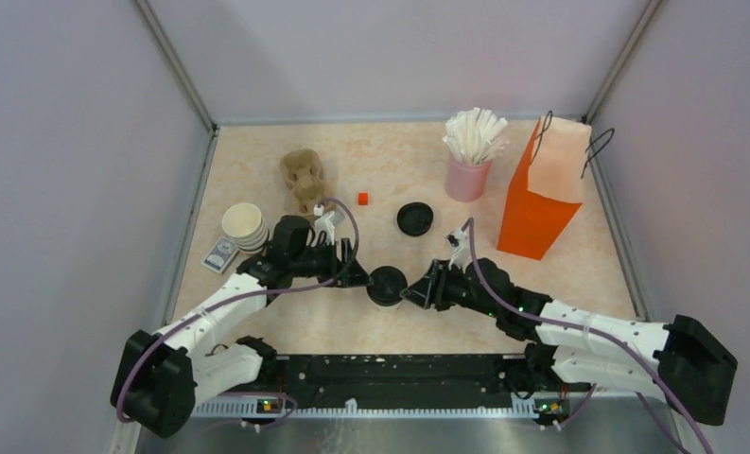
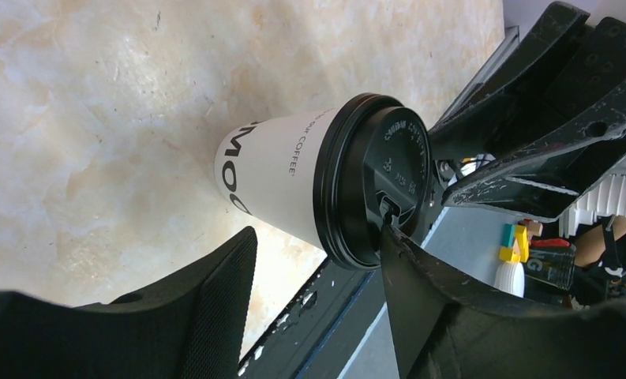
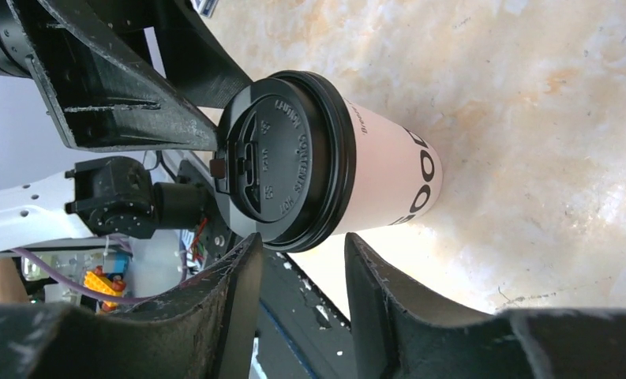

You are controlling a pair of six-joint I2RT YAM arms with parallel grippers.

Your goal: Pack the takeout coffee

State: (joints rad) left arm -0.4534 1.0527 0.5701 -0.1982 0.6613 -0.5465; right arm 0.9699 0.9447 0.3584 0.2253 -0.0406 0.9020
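The takeout coffee [image 1: 386, 284], a pale paper cup with black lettering and a round black lid, stands upright near the table's front edge between both arms. My left gripper [image 1: 359, 276] is at its left side and open. In the left wrist view the left gripper [image 2: 317, 225] straddles the lid's edge, one fingertip [image 2: 388, 233] touching the lid top of the coffee [image 2: 286, 170], the other off the cup wall. My right gripper [image 1: 413, 291] is at its right, open. In the right wrist view the right gripper [image 3: 303, 237] has its tips just short of the coffee [image 3: 372, 178].
An orange paper bag [image 1: 539, 194] stands open at the back right. A pink cup of white straws [image 1: 469, 161], a spare black lid [image 1: 415, 218], a small red cube [image 1: 362, 199], a cardboard carrier [image 1: 304, 178] and a stack of lidless cups [image 1: 244, 225] sit behind the arms.
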